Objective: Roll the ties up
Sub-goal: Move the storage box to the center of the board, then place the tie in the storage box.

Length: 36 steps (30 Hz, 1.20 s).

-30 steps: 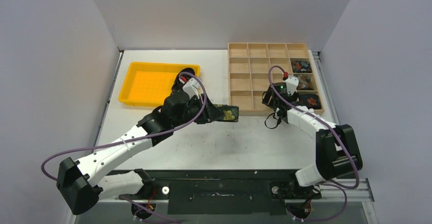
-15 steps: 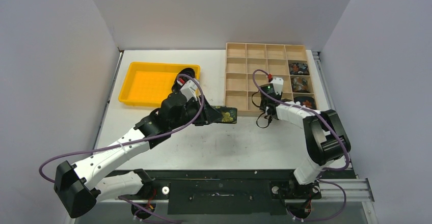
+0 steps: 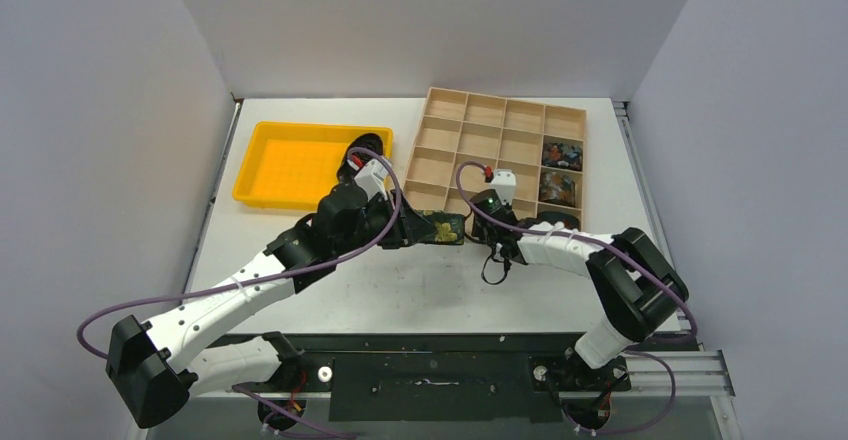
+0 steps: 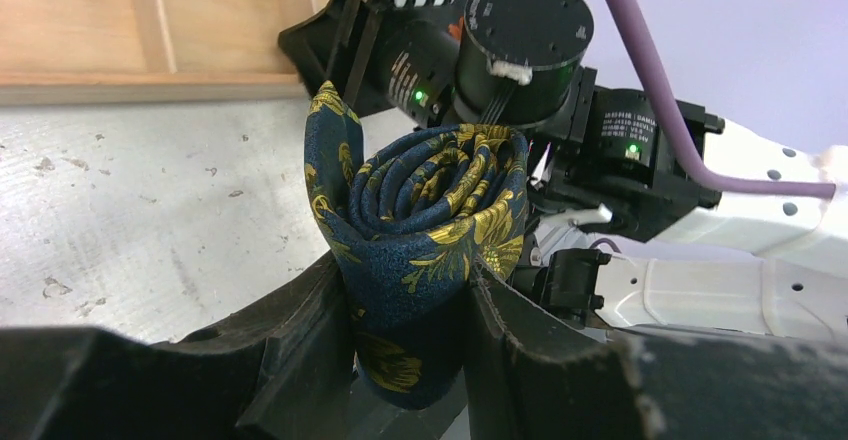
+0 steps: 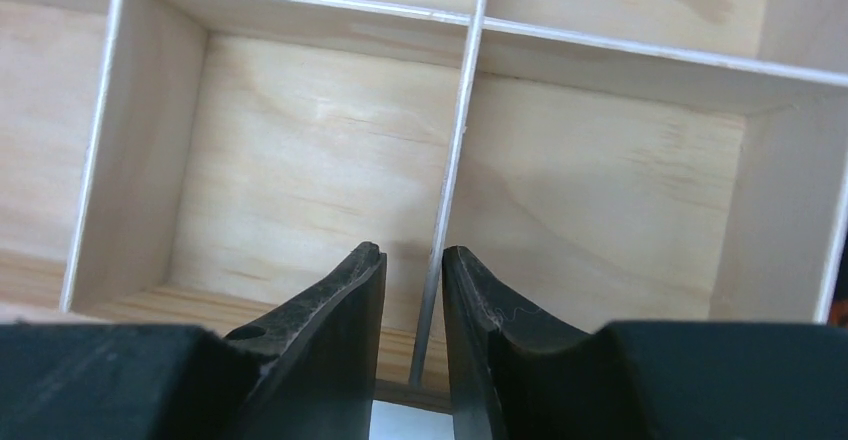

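1. Only lettering anywhere is tiny white print on the black motor housings of the right arm [image 4: 600,150], seen from the left wrist camera, and it's way too small and blurry to read.
2. Nothing else has any text.

Pretty scuffed white table [image 3: 440,285], lots of little marks on the bare part. 2 things sit straight on it: a yellow tray [image 3: 300,165] toward the back left, and right of that tray a wooden divider box [image 3: 470,145], turned a bit crooked to the table edge.
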Tool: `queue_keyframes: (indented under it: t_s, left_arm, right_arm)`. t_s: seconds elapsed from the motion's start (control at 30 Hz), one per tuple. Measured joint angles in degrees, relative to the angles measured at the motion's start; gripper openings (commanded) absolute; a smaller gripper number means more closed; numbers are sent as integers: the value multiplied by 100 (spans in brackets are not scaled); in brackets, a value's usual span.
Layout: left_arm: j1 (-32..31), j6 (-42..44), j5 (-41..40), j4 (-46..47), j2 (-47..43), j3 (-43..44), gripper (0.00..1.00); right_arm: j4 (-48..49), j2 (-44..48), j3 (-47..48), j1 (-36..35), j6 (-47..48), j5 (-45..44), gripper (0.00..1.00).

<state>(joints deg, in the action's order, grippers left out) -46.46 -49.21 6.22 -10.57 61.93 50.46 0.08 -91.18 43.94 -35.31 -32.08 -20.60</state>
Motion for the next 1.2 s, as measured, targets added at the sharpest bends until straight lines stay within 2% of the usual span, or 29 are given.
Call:
queue_keyframes:
  t_s: [0.07, 0.13, 0.2, 0.33, 0.6, 0.73, 0.93, 1.07, 1.2]
  left_arm:
    - [-7, -4, -2, -7, 0, 0, 0]
    - [-17, -4, -9, -31, 0, 0, 0]
    - [-33, -4, -35, -74, 0, 0, 0]
    - [-37, 13, -105, -175, 0, 7, 0]
    - [-35, 122, -140, -393, 105, 214, 0]
    - [-24, 199, 146, -192, 551, 557, 0]
    - [-26, 162, 1058, 525, 1897, 1405, 0]
    - [-20, -4, 1674, 1102, 2924, 2109, 0]
    - [81, -72, 2114, 1266, 3884, 2900, 0]
  right_arm:
    - [-2, 13, 0, -208, -160, 114, 38]
    - [-28, 33, 0, -310, -308, 227, 55]
    - [-155, 114, 2, -330, -428, 275, 67]
    - [-743, 629, 7, -249, -490, 304, 75]
    - [-1886, 2723, 81, 813, -452, 240, 80]
    - [-2391, 4019, 188, 1016, -490, -133, 83]
    - [-3038, 5235, 442, 1016, -627, -612, 84]
    - [-3244, 5453, 658, 1016, -669, -883, 84]
    - [-3436, 5615, 658, 1019, -704, -966, 84]
